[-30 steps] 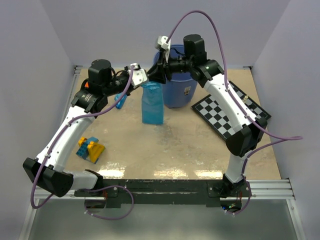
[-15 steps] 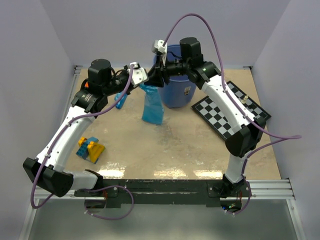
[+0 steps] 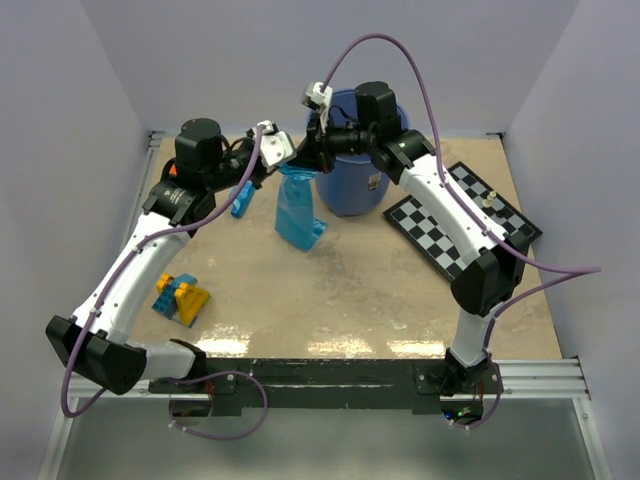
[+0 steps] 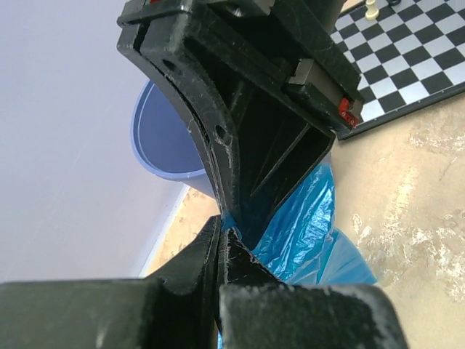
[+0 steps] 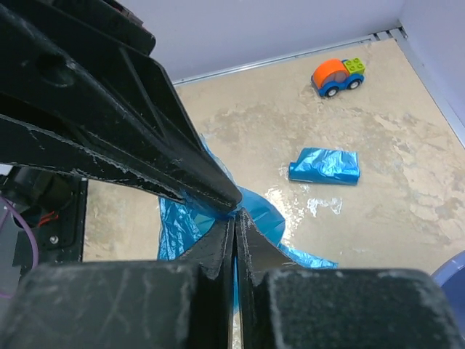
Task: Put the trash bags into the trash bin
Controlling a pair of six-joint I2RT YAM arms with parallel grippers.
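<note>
Pale lavender walls are seen around a tan, scuffed tabletop (image 3: 340, 300). One trash bag (image 3: 297, 212) is held up by its gathered top edge and hangs just left of the trash bin (image 3: 348, 190), outside it; whether its lower end touches the table cannot be told. The left gripper (image 4: 220, 236) is closed, its fingers pressed together on the blue film. The right gripper (image 5: 234, 218) is likewise pinched tight on the same top edge, so that the two grippers are brought tip to tip above the bag, beside the bin's rim. A second trash bag (image 5: 325, 166), folded into a flat packet, is left lying on the table to the left of the hanging one, apart from it. A chessboard (image 3: 465, 215) is laid to the right of the bin, with its corner close to the bin's base. Yellow and blue toy blocks (image 3: 181, 298) are seen near the left arm, and an orange toy car (image 5: 338, 75) is parked by the far wall.
</note>
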